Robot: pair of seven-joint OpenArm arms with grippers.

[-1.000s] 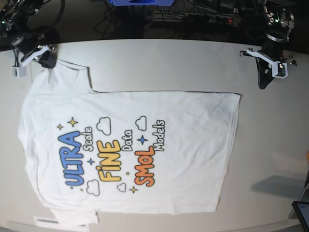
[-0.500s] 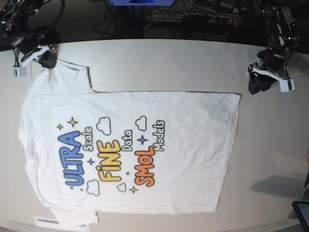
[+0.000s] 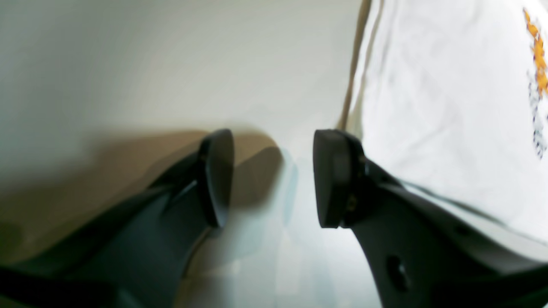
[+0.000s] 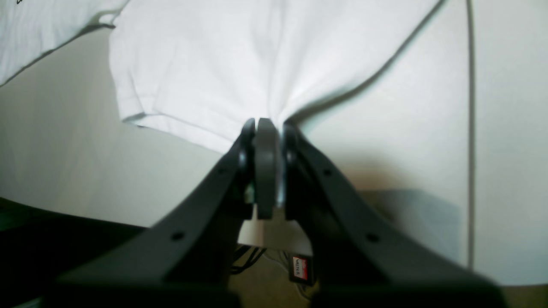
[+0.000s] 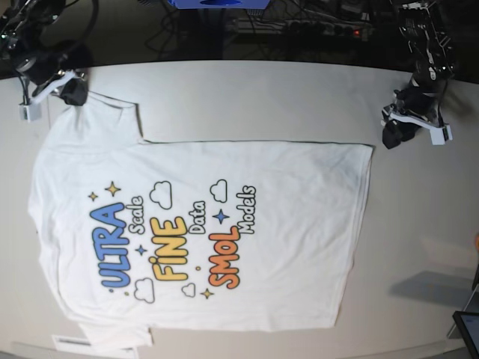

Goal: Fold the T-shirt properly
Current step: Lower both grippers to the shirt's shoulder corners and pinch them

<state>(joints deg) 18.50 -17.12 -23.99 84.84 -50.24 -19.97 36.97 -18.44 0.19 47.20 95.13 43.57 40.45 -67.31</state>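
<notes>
One T-shirt (image 5: pixel 202 232); right fingers (image 4: pixel 250 141) pinch, seemingly, its sleeve.

bright, soft shadows, blurry close-ups

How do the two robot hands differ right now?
The left hand is open and holds nothing; the right hand is shut on the T-shirt, pinching a sleeve. The left hand hovers over bare table beside the hem corner; the right hand touches cloth. Both are black with two fingers.
</notes>
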